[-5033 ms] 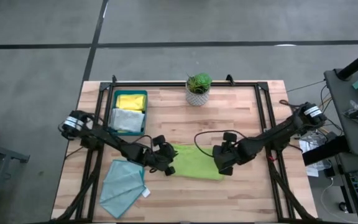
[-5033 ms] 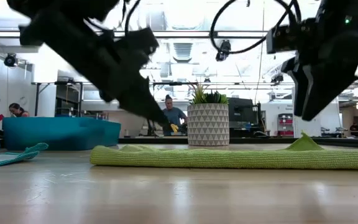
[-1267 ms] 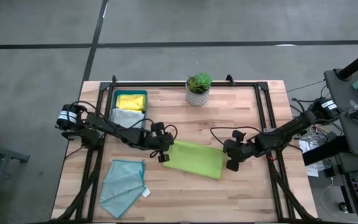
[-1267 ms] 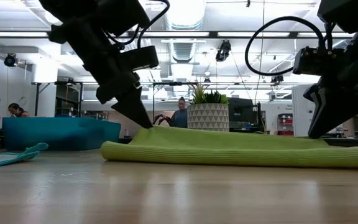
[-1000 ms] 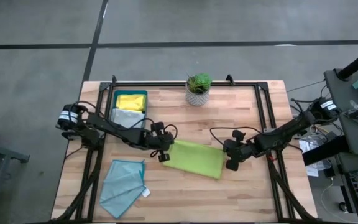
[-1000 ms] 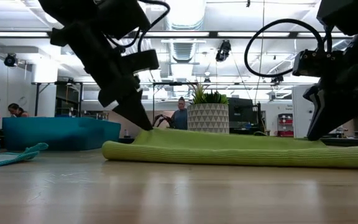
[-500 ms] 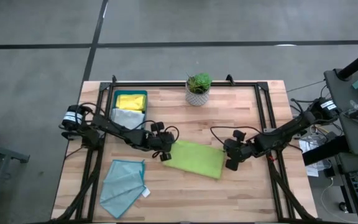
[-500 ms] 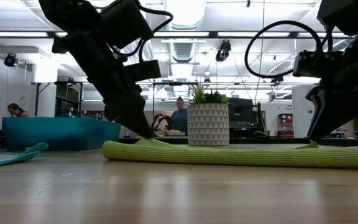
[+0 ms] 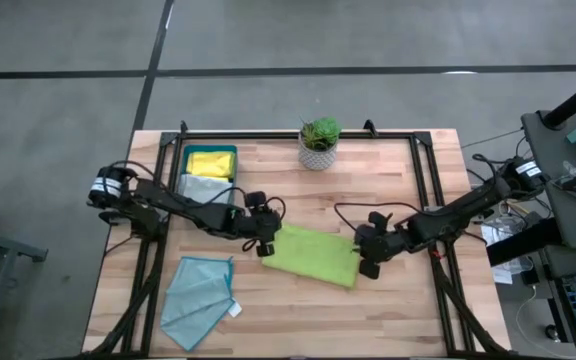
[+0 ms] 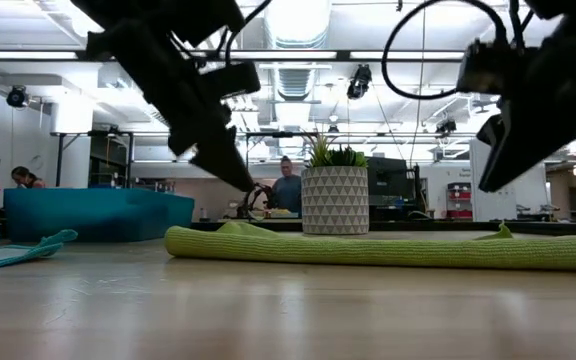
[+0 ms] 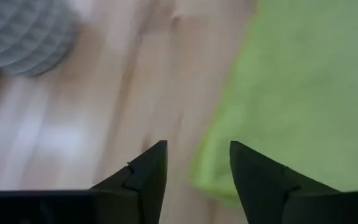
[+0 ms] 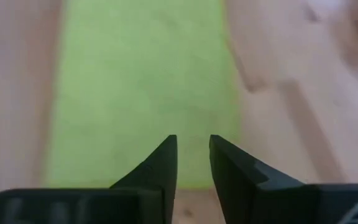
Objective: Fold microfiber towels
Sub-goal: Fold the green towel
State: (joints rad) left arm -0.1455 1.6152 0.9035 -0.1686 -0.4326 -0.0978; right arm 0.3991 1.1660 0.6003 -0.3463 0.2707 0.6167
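Observation:
A lime green towel [image 9: 313,256] lies folded into a flat band on the table's middle [image 10: 383,248]. My left gripper [image 9: 265,243] hangs open just above the towel's left end [image 10: 246,180], and the left wrist view shows the towel's edge [image 11: 216,168] below the fingers. My right gripper [image 9: 368,262] hangs above the towel's right end [image 10: 488,180], open by a narrow gap [image 12: 193,142]. A light teal towel [image 9: 200,300] lies spread at the near left. A yellow towel [image 9: 210,162] and a pale grey one [image 9: 205,190] sit in the tray.
A dark teal tray [image 9: 233,180] stands at the far left. A potted plant [image 9: 319,142] stands at the far middle, behind the green towel in the low view [image 10: 334,195]. People show in the room beyond the table.
Both grippers have let go of the green towel's ends and risen clear of it. The towel's raised upper layer has sunk, and it now lies flat, with a small peak left at its right end.

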